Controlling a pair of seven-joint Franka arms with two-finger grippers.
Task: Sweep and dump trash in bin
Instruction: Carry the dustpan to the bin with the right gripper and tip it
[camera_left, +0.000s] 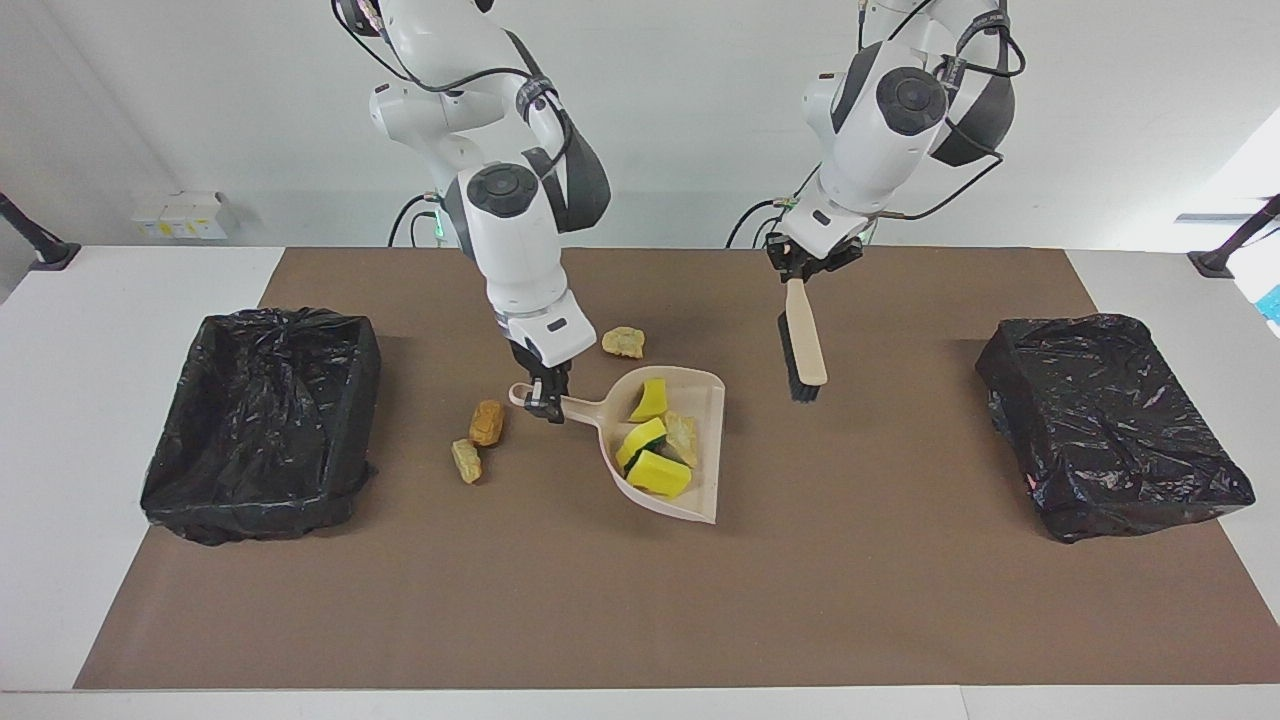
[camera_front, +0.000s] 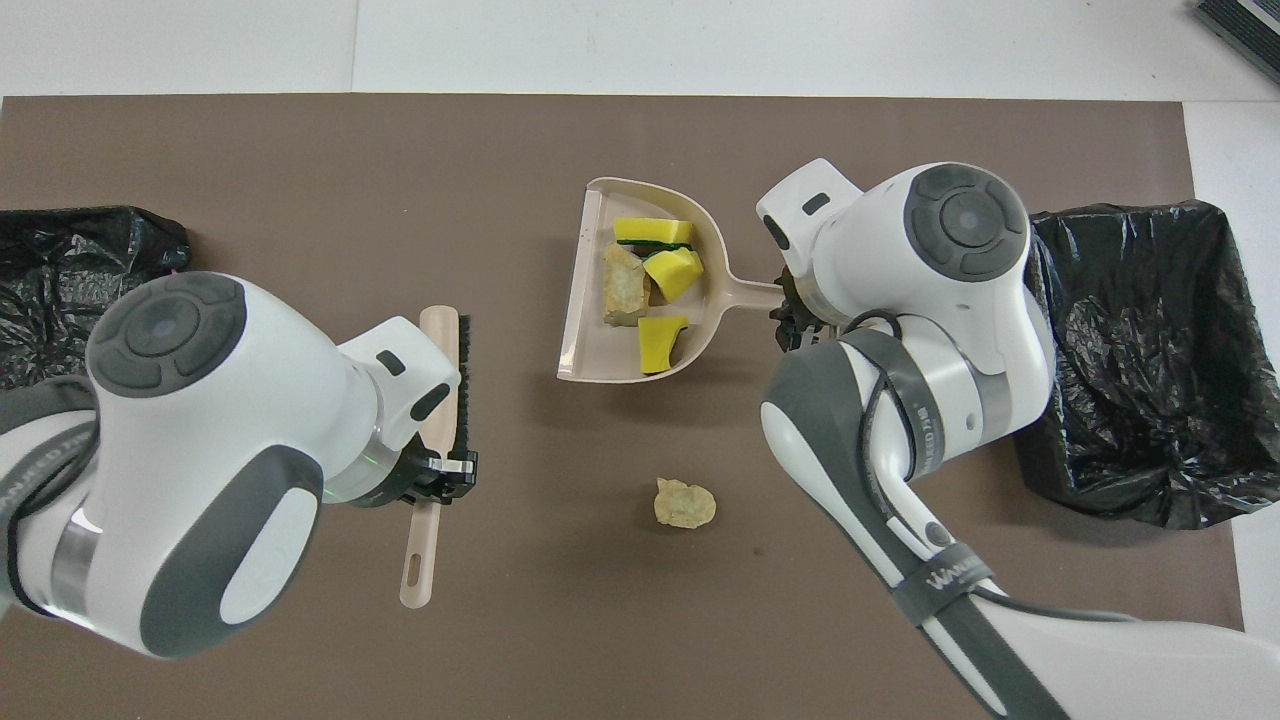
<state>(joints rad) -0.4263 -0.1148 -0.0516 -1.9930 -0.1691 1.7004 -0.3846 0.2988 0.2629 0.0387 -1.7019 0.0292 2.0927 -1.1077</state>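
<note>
My right gripper (camera_left: 548, 398) (camera_front: 790, 318) is shut on the handle of the beige dustpan (camera_left: 708, 440) (camera_front: 588, 300), which casts a shadow just beneath it on the mat. In the pan lie yellow foam chunks (camera_left: 657, 473) (camera_front: 652, 231) and a pale lump (camera_left: 683, 437). Two orange-tan lumps (camera_left: 487, 422) of trash rest on the mat beside the handle, toward the right arm's end; the overhead view hides them. A pale crinkled piece (camera_left: 623, 342) (camera_front: 684, 503) lies nearer the robots than the pan. My left gripper (camera_left: 797, 272) (camera_front: 440, 473) is shut on the beige brush (camera_left: 805, 345) (camera_front: 440, 350), raised over the mat.
A bin lined with black plastic (camera_left: 260, 420) (camera_front: 1130, 350) stands at the right arm's end of the brown mat. A second black-wrapped bin (camera_left: 1110, 425) (camera_front: 70, 270) stands at the left arm's end. White table borders the mat.
</note>
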